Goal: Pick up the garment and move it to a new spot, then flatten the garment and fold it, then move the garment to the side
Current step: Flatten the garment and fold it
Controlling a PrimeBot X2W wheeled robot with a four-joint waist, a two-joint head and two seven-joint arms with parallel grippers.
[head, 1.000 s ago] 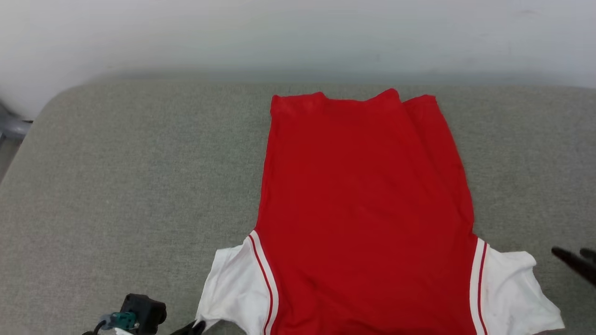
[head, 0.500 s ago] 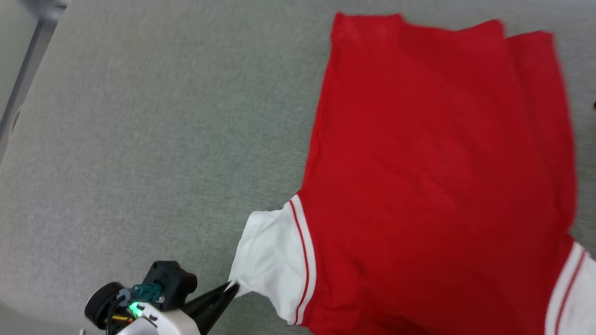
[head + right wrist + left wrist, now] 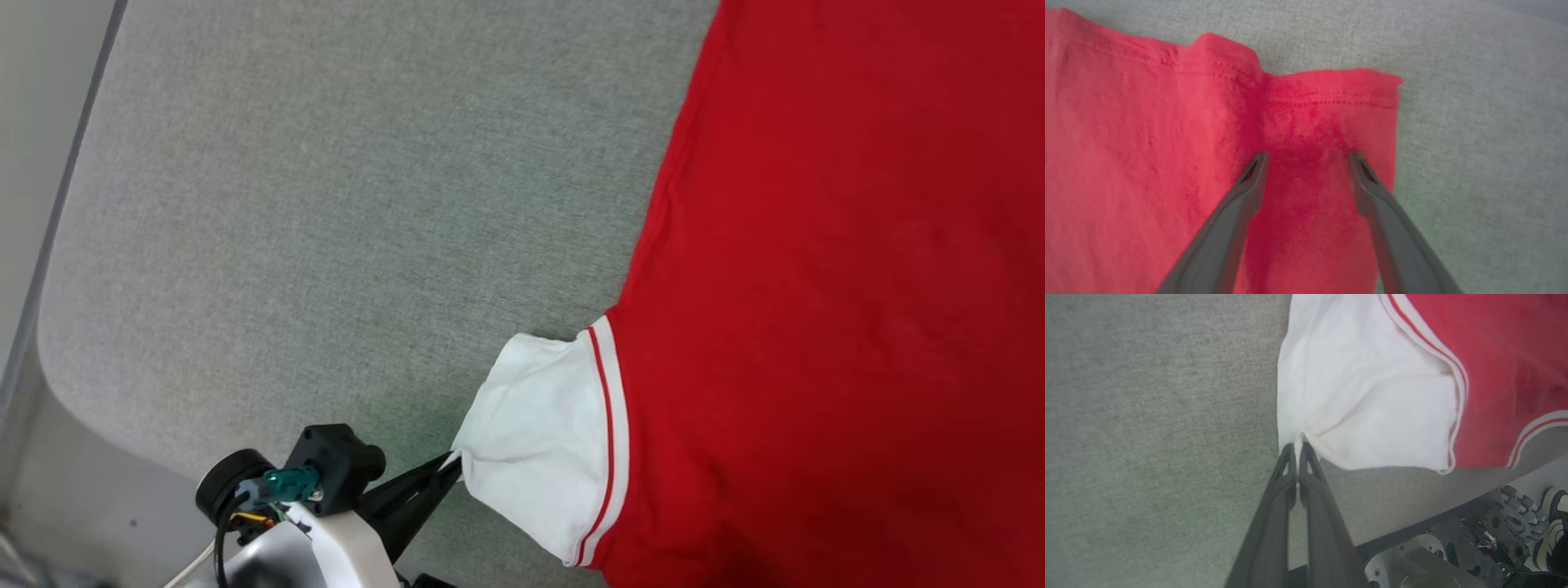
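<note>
Left hand (image 3: 447, 467) is clamped on the corner of the white sleeve (image 3: 1363, 396), evidently to draw it out flat. The garment (image 3: 816, 286) lies spread, plain side up, on the grey surface (image 3: 286, 204). Right hand (image 3: 1308, 157), fingers wide apart and empty, stands over the red hem corner (image 3: 1372, 90), likely to smooth it.

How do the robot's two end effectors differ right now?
The left end effector is shut, while the right end effector stands wide open. The left pinches the edge of the white sleeve of the shirt; the right holds nothing, its fingers spread over the red hem. Both have long dark fingers and point at the same shirt.
</note>
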